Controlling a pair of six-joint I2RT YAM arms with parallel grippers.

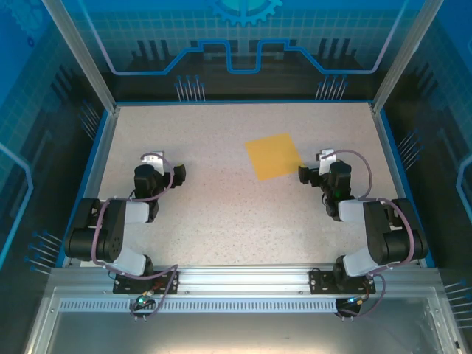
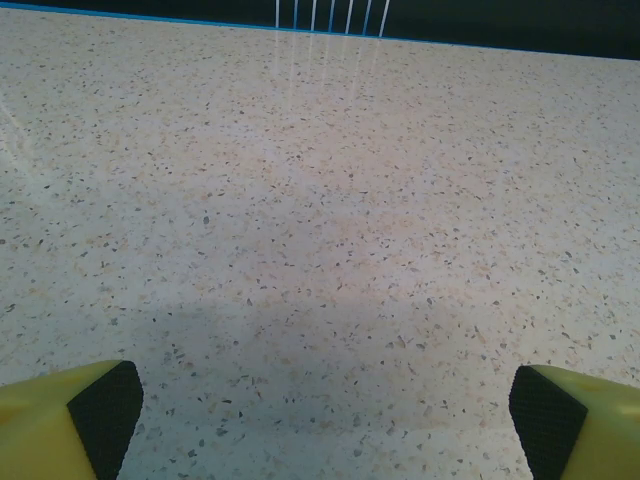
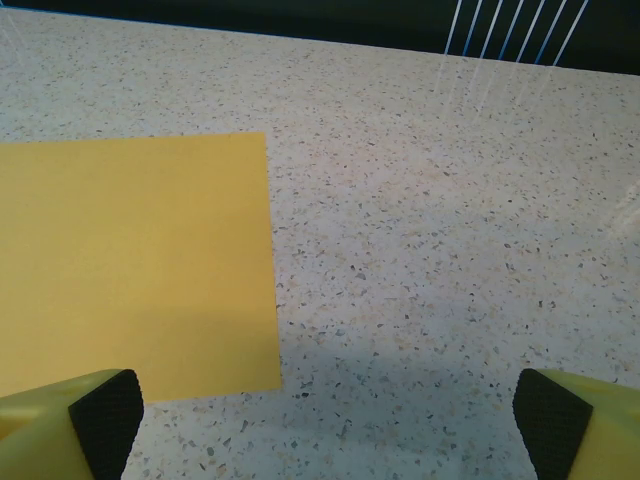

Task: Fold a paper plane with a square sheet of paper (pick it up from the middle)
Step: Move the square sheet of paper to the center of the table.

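The square sheet of paper [image 1: 273,155] lies flat and unfolded on the speckled table, right of centre; it is plain orange-yellow. In the right wrist view the sheet [image 3: 130,265] covers the left half, its near right corner in the gap between my fingertips. My right gripper [image 1: 316,167] hovers just right of the sheet, open, with nothing between its fingers [image 3: 105,420]. My left gripper [image 1: 164,165] sits far to the left, also open over bare table, its yellow fingers [image 2: 105,415] wide apart. No paper plane shape is seen.
The table [image 1: 221,214] is bounded by a blue rim and a walled enclosure [image 1: 243,59]. Both arm bases sit on the metal rail [image 1: 236,280] at the near edge. Bare speckled surface lies between the two grippers.
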